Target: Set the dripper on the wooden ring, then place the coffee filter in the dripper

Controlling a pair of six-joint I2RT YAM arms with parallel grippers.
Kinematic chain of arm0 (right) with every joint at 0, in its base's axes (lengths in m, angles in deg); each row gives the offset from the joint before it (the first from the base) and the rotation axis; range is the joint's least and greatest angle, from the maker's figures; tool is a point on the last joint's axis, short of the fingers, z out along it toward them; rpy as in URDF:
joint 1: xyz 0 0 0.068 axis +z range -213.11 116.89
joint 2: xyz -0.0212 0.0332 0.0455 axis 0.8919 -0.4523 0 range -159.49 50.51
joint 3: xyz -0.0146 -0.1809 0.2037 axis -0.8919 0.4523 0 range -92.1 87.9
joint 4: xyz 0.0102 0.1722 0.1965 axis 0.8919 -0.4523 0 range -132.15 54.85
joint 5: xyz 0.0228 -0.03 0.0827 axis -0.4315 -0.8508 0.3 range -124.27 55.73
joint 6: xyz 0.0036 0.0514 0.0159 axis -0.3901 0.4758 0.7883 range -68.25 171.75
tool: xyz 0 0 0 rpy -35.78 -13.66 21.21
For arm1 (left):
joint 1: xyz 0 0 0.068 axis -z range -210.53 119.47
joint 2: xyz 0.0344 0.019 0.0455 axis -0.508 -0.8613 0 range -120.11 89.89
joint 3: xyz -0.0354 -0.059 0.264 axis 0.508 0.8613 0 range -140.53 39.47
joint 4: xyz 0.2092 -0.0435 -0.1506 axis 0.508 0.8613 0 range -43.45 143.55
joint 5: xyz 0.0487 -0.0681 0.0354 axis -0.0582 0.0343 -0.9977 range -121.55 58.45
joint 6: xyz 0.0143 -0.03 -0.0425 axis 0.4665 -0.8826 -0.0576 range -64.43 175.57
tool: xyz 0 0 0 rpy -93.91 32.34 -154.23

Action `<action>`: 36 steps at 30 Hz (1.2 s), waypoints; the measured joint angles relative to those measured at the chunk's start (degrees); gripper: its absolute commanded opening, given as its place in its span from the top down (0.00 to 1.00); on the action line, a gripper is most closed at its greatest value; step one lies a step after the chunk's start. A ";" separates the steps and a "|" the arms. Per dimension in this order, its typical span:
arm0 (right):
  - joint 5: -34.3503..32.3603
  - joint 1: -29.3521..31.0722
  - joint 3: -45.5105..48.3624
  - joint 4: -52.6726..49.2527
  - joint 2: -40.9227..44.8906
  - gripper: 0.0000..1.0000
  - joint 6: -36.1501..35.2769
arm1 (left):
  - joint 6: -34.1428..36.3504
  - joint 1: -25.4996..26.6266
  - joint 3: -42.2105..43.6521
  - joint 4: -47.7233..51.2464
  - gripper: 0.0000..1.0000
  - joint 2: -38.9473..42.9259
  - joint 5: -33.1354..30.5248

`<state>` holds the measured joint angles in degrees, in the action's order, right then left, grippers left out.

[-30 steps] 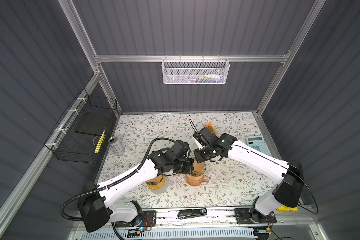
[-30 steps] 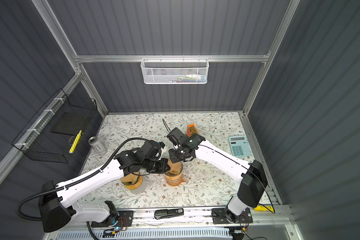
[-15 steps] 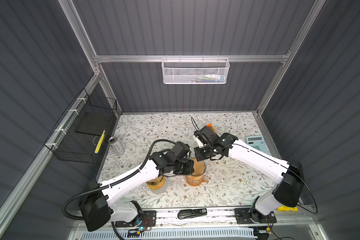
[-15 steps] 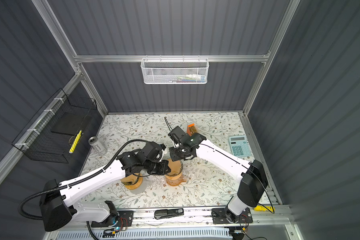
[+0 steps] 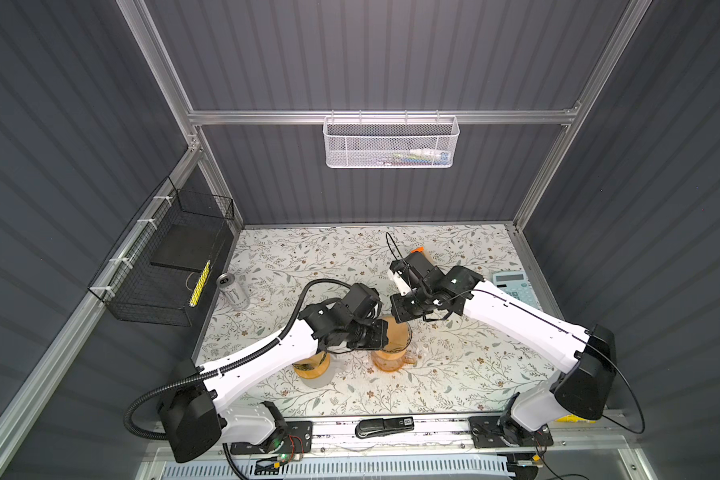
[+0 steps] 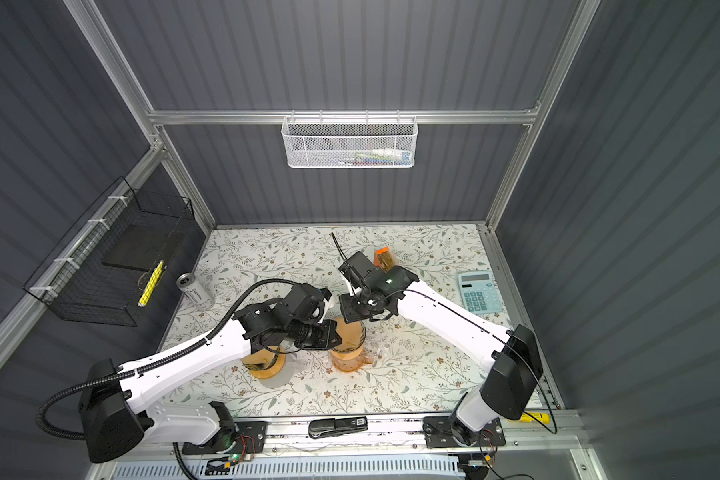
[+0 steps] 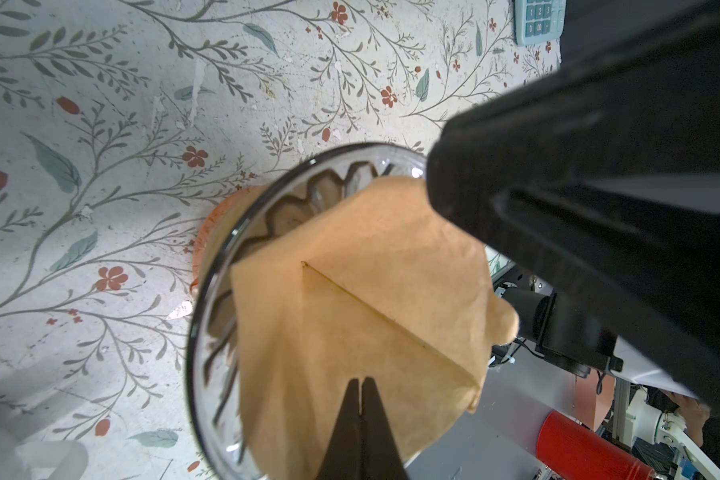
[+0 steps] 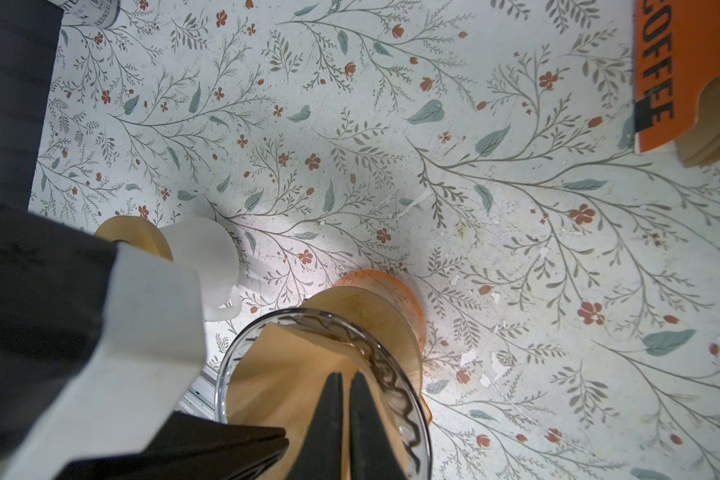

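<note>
The glass dripper stands on its orange base mid-table. The brown paper coffee filter sits inside it, half spread, one fold line across it, its edge above the rim. My left gripper is shut, its tips lying against the paper from the left. My right gripper reaches down from behind, its jaws pinched on the filter's wall beside the ribbed glass. Its black fingers cover part of the rim.
A second, white-based vessel with a wooden top stands under my left arm. The orange filter box is behind the dripper. There is a calculator on the right, a can on the left and a black stapler on the front rail.
Almost nothing: both grippers stay at the dripper with their jaws as before, and the left wrist has only shifted slightly.
</note>
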<state>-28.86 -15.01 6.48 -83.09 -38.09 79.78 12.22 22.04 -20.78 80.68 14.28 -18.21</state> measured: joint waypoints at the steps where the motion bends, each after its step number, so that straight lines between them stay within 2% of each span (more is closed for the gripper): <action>1: 0.22 0.02 0.13 -0.02 0.00 0.90 0.02 | 0.00 0.00 0.00 -0.02 0.94 0.00 0.00; 36: -0.85 0.00 2.99 1.99 -1.88 0.90 1.40 | -1.51 0.00 1.81 -2.80 0.95 0.04 -0.35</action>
<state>-29.71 -15.01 9.47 -81.10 -39.97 81.18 10.71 22.04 -18.96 77.88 14.32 -18.56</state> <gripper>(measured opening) 0.096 0.055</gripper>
